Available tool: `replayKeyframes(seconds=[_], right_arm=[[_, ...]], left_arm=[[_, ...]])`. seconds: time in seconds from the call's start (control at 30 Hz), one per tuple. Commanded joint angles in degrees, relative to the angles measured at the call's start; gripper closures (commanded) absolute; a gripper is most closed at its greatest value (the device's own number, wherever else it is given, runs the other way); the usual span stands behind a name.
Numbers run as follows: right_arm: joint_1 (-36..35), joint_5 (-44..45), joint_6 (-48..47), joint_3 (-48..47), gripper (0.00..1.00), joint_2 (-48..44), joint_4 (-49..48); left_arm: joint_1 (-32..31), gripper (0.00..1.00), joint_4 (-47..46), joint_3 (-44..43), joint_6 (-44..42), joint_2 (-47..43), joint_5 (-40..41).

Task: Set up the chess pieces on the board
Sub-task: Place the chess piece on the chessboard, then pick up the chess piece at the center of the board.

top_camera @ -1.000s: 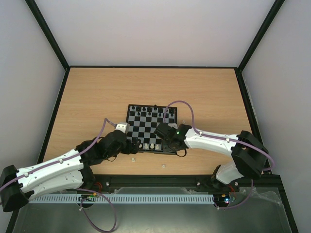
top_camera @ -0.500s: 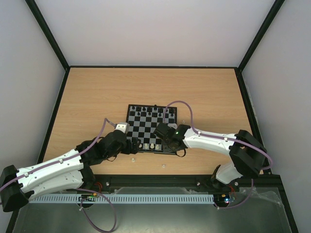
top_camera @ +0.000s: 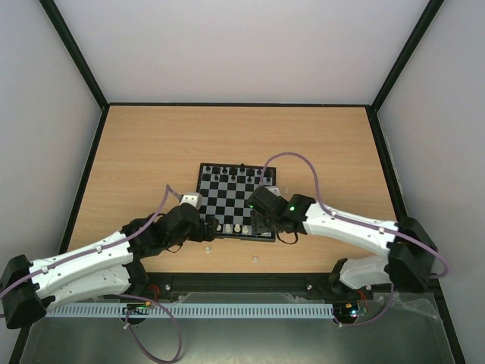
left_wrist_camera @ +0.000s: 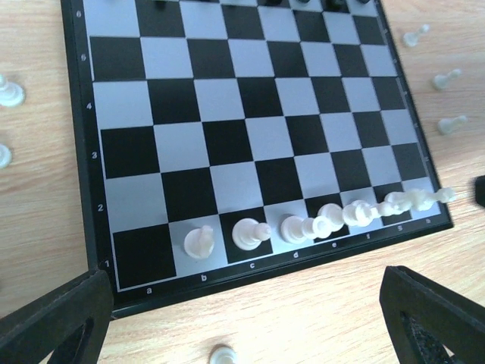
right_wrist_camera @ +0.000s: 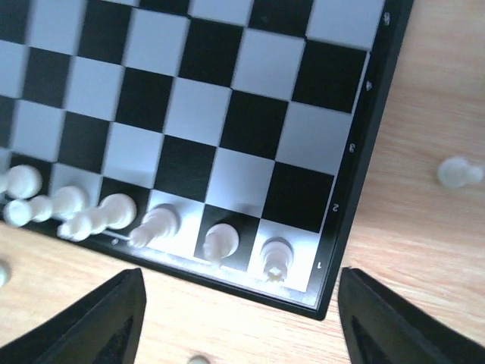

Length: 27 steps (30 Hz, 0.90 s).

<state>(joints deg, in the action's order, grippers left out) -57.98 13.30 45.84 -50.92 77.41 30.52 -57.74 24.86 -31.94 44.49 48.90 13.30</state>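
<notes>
Right tool (right_wrist_camera: 239,303) has sprung wide, empty — white piece (right_wrist_camera: 276,258) left on the board's (right_wrist_camera: 227,98) lower-right corner square; a loose pawn (right_wrist_camera: 458,173) waits upper right on the bench (right_wrist_camera: 424,250), nearest this tool.

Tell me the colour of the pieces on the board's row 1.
Those pieces are whitish; clearest in the left wrist view.

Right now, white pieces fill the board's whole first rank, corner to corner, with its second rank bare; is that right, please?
Not quite: the left wrist view shows the a1 corner square bare, so the white pieces fill the first rank of the board only from b to h. The second rank is indeed bare.
</notes>
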Motion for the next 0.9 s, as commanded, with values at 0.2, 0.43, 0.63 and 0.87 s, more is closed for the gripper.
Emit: replayKeyframes(seconds=[0.2, 0.43, 0.63, 0.87], right_arm=[[0.01, -0.59, -1.83, 5.02, 0.00, -13.40, 1.64], [0.05, -1.69, -3.90, 6.79, 0.01, -19.54, 1.38], [0.05, -3.15, -5.19, 7.90, 0.01, -22.46, 1.04], [0.01, -4.24, -6.22, 8.09, 0.00, -23.00, 0.31]], left_arm=[[-1.00, 0.01, 4.86, -2.08, 3.68, 6.49, -3.33], [-3.75, 0.01, 10.37, -5.00, 3.87, 12.75, -7.29], [-5.55, 0.17, 12.62, -5.68, 4.05, 17.35, -9.29], [-7.42, 0.44, 12.73, -6.73, 4.89, 24.46, -7.40]])
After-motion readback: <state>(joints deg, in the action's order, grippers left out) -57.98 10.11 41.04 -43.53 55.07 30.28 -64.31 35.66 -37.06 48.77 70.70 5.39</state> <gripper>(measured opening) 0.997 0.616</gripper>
